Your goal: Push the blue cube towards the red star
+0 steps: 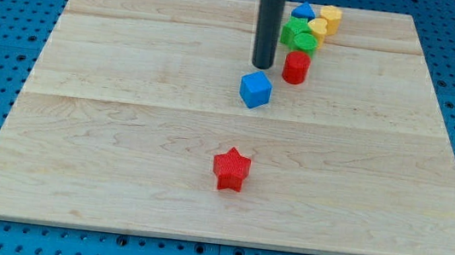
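Note:
The blue cube sits on the wooden board a little above the middle. The red star lies below it, toward the view's bottom, with a clear gap between them. My tip is just above the blue cube, at its top edge, close to it or touching it. The rod rises straight up out of the view's top.
A red cylinder stands just right of my tip. Behind it, near the board's top edge, is a cluster: two green blocks, two yellow blocks and a blue block.

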